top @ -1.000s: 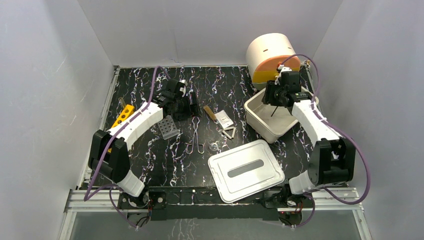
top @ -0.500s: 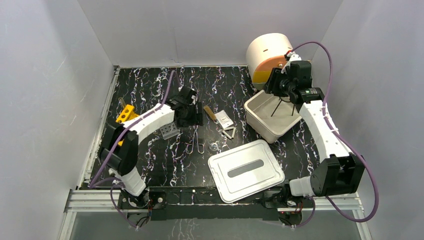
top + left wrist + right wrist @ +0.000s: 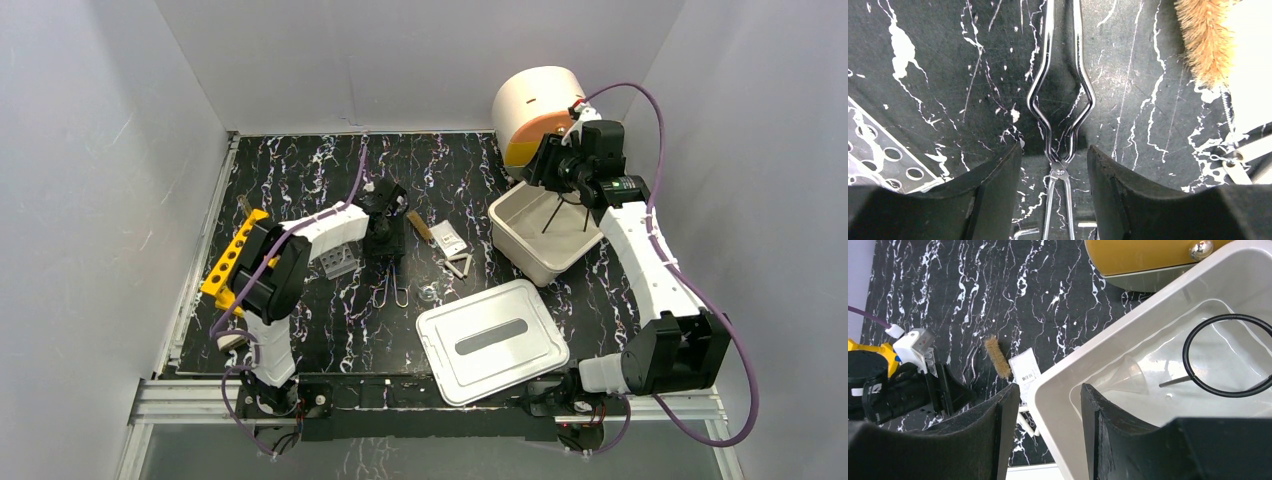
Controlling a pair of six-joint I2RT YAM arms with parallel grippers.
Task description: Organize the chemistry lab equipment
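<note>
The metal tongs [image 3: 1060, 100] lie flat on the black table, handles toward me [image 3: 392, 280]. My left gripper [image 3: 1054, 150] is low over them and open, a finger on each side of the pivot with a gap to the metal. The grey tube rack [image 3: 340, 255] lies just left of it. The black wire loop [image 3: 1184, 354] and a clear funnel [image 3: 1130, 375] lie inside the white bin [image 3: 1073, 365]. My right gripper [image 3: 1044, 390] hangs open above the bin's back-left rim, holding nothing. A wire-handled brush [image 3: 997, 357] and the white triangle [image 3: 460, 263] lie mid-table.
A white packet [image 3: 447, 238] lies beside the brush. The bin's lid [image 3: 490, 340] rests at the front centre. A round white and orange container [image 3: 540, 110] stands behind the bin. A yellow rack [image 3: 232, 255] lies at the left edge. A small clear item [image 3: 428, 293] sits near the tongs.
My left arm has moved down onto the tongs, and its jaws have narrowed around them. My right gripper has lifted up and back from the bin, then held still.
</note>
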